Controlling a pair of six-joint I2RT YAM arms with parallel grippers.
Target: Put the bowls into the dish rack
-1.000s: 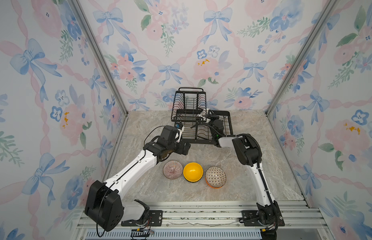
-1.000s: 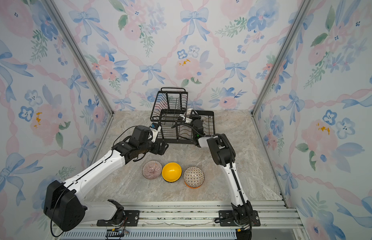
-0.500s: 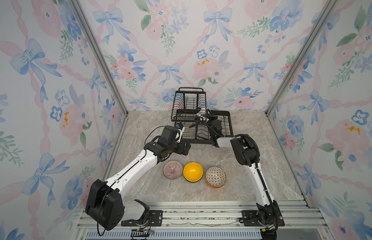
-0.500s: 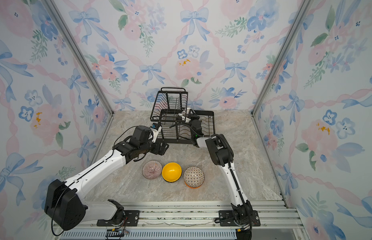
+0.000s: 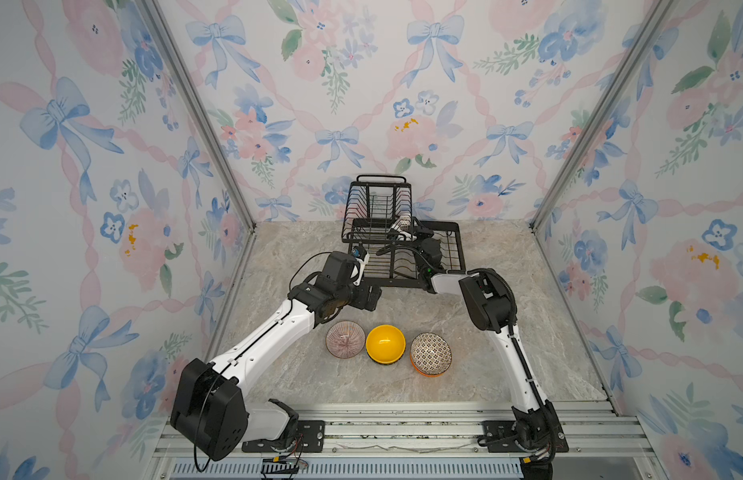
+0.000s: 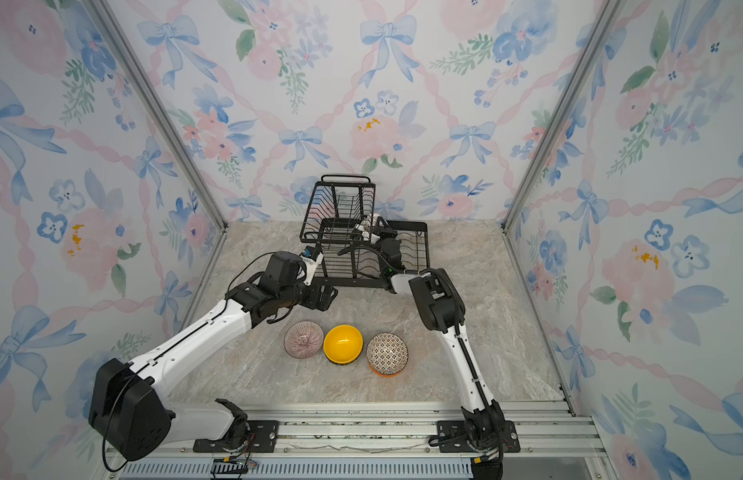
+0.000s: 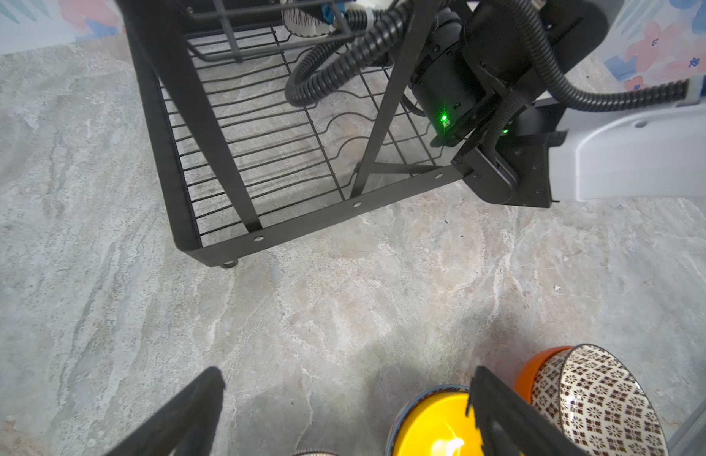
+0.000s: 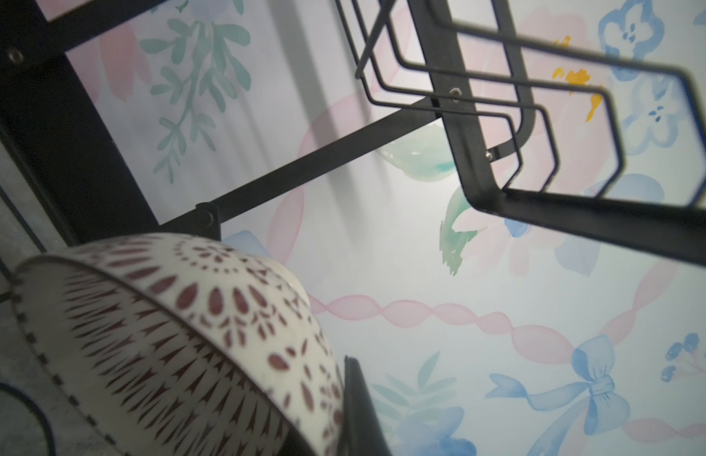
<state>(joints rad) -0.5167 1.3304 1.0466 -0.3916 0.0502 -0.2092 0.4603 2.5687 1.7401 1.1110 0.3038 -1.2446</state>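
1. Right gripper (image 5: 405, 229): fingers clamped on the rim of a white round bowl with dark red petals (image 8: 177, 335), held inside the black wire dish rack (image 7: 304, 221) over the far side of its flat tray.
2. Left gripper (image 7: 345, 379): wide open and empty, hanging just near of the rack's left corner.
3. No bowl appears set down yet. Left to load, in a near row: a pinkish ribbed bowl (image 5: 345, 339), a yellow bowl (image 5: 385, 343) on a blue-rimmed bowl (image 7: 434, 389), and a white checked bowl (image 5: 430, 354) in an orange bowl (image 7: 541, 363).
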